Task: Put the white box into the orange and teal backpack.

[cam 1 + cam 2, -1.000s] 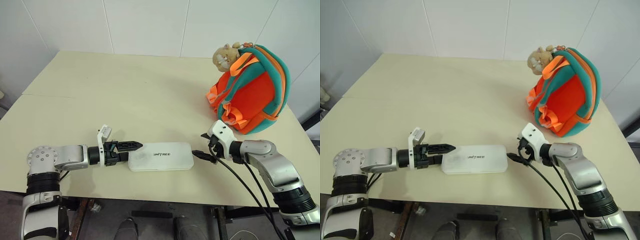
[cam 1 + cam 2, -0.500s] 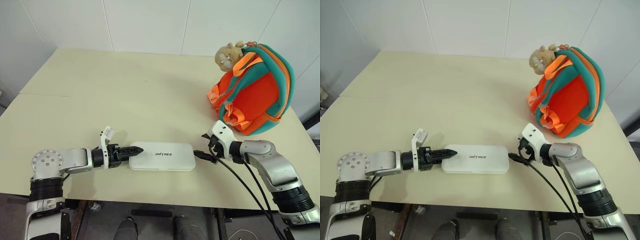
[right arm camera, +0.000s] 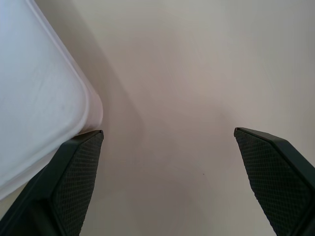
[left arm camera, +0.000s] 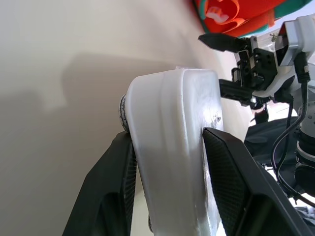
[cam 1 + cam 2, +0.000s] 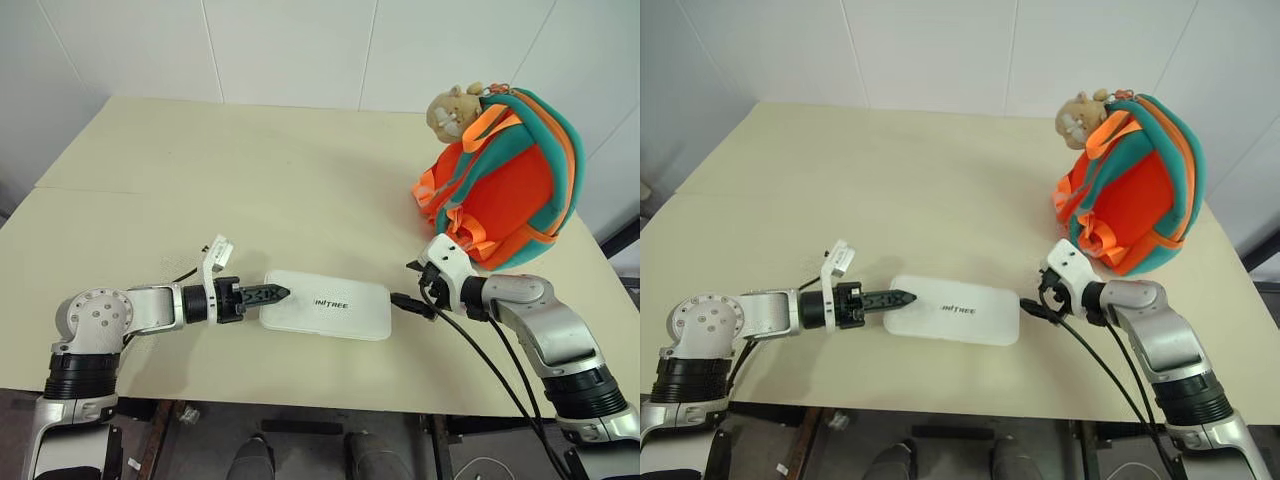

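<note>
White box [image 5: 327,304] lengthwise between both pincers

— What's the surface?
— A pale cream table [image 5: 250,190], matte, with a faint seam running across its left part.
— And on it?
— Two items. A flat white box [image 5: 326,303] near the front edge, its left end raised a little. An orange and teal backpack [image 5: 505,180] stands upright at the far right, well apart from the box.

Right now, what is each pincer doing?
Left pincer: closed on the white box's end.
Right pincer: open, holding nothing.
</note>
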